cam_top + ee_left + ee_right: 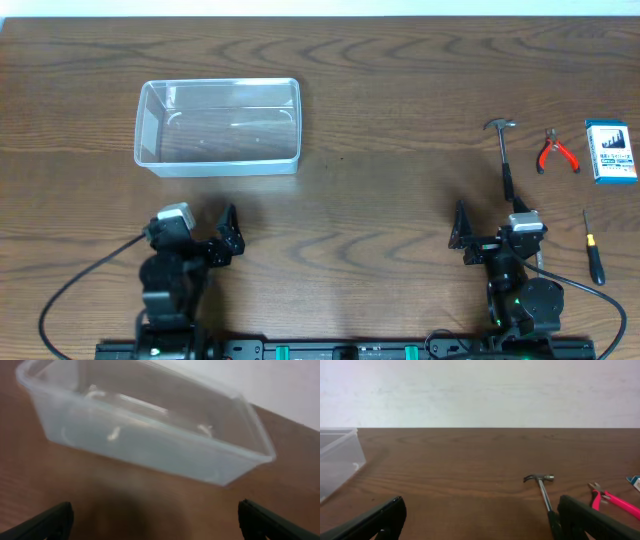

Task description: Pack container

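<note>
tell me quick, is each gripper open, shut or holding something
left gripper: open, holding nothing
right gripper: open, holding nothing

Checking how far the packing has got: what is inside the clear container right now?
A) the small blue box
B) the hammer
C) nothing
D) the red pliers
C: the container shows only its bare bottom, while the hammer, red pliers, blue box and screwdriver all lie on the table, well apart from it.
</note>
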Robot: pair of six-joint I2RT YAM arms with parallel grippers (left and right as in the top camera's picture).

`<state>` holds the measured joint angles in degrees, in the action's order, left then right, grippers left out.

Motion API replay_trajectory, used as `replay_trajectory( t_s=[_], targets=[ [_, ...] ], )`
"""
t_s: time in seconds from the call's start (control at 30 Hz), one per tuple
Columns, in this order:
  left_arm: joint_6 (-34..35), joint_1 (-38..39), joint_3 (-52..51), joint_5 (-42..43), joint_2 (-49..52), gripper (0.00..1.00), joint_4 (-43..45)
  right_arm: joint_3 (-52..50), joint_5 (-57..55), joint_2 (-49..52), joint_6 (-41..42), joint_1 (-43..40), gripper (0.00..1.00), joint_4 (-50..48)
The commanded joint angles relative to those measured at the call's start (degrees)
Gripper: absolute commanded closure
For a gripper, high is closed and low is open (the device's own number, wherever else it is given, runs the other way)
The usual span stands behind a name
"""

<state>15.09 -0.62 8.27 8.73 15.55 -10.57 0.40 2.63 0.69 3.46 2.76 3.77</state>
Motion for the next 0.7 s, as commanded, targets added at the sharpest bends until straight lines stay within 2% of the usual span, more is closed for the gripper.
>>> replay_trajectory(
  t_s=[0.0,0.2,0.33,0.47,0.67],
  targets=[
    [-8.3,0.0,14.2,1.6,5.6,0.02,-6.5,-0.1,0.9,-0.3,1.4,0.2,0.01,0.2],
    [-11.9,-0.4,39.8,1.3,22.7,0.02,-28.1,-0.1,1.7,-0.3,11.5,0.2,0.01,-1.8],
    [-15.3,-0.4,57.2,1.3,35.0,0.02,-42.1,-0.1,9.0,-0.3,18.9,0.2,0.01,-8.5],
    [-15.3,-0.4,62.7,1.3,41.6,0.02,-43.0,-0.1,15.8,-0.3,18.8,0.2,0.01,-9.9],
    [-14.3,-0.4,62.9,4.3,46.1,0.02,-43.6,-0.1,29.7,-0.3,18.8,0.2,0.01,-3.0]
  ],
)
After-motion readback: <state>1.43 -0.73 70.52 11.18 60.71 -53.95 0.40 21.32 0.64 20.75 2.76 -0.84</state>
